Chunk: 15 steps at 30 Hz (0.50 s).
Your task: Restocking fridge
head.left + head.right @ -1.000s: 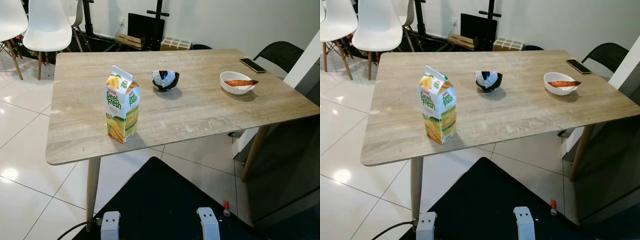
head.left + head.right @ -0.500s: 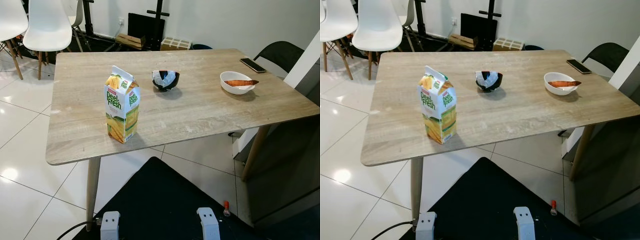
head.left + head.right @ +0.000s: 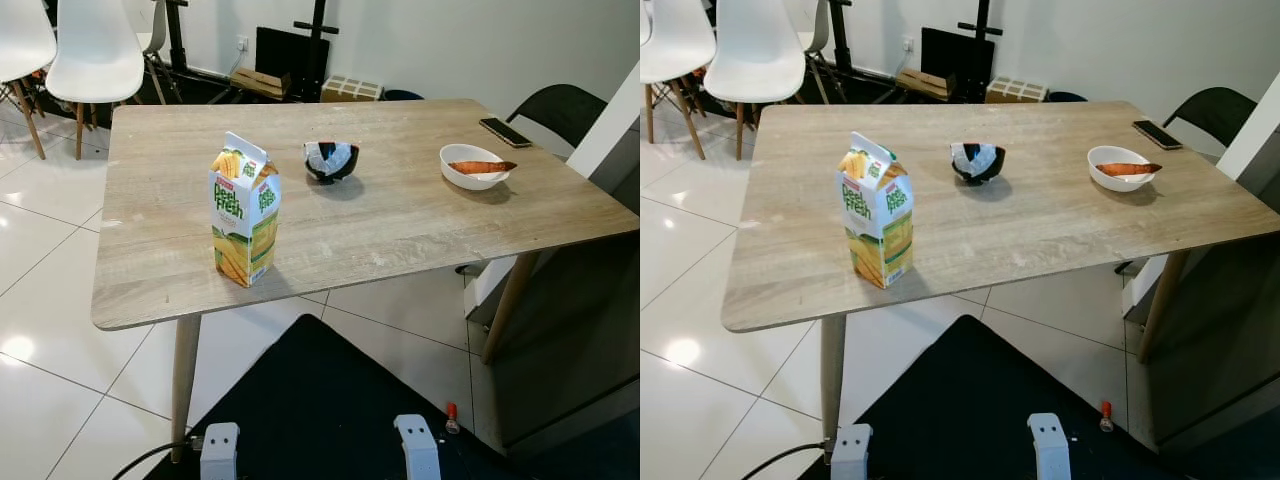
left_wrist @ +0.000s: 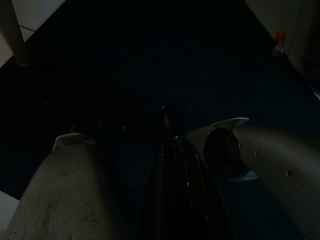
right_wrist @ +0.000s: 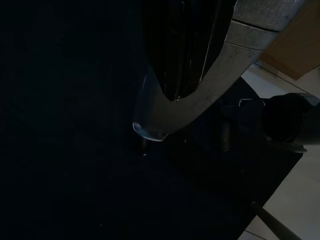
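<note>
A: Nearest, what are the arms doing?

B: Both are hanging idle over the dark floor mat [image 3: 320,400]. The left hand [image 4: 172,165] and right hand [image 5: 175,55] are sitting in shadow, so I cannot tell whether the left is open or closed.

A: And the thing to restock?

B: The yellow-and-white gabled juice carton [image 3: 244,212] is standing upright near the front edge of the pale wooden desk [image 3: 400,230]. Further back are sitting a small black bowl [image 3: 331,160] and a white bowl holding something orange [image 3: 474,165], then a dark phone [image 3: 505,130].

A: Risks?

B: The carton is looking tall and tippy; a glancing reach could be toppling it off that edge.
</note>
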Tool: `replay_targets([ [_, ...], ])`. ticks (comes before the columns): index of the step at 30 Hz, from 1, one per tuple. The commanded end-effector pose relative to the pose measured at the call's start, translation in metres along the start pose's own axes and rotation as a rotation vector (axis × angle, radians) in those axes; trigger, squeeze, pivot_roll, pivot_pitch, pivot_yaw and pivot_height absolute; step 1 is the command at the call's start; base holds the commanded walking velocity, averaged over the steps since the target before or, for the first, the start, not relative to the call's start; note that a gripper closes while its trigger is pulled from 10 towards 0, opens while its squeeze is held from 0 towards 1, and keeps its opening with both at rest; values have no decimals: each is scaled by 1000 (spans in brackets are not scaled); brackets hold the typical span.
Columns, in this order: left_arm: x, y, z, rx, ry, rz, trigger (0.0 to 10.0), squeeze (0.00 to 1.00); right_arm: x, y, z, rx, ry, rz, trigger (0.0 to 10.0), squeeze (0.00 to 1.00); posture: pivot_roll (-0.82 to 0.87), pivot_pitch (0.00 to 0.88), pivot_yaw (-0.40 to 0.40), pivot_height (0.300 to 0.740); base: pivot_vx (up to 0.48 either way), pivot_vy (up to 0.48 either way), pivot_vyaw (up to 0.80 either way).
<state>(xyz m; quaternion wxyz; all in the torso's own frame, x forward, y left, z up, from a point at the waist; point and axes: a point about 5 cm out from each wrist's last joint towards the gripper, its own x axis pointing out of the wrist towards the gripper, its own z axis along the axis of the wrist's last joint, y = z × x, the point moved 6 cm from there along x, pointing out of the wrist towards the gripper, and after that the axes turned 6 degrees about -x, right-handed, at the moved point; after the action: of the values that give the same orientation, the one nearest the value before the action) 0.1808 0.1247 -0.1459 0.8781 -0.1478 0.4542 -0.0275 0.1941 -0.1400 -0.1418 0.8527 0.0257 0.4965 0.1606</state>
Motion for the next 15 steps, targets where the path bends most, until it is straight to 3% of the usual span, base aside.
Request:
replay_targets([
  [1, -4, 6, -19, -7, 65, 20, 0, 0, -1, -5, 2, -2, -5, -10, 0, 0, 47, 45, -117, 740, 0, 0, 0],
  [15, -4, 5, -19, -6, 66, 18, 0, 0, -1, -4, 2, 9, -6, -3, 0, 0, 48, 46, -118, 740, 0, 0, 0],
])
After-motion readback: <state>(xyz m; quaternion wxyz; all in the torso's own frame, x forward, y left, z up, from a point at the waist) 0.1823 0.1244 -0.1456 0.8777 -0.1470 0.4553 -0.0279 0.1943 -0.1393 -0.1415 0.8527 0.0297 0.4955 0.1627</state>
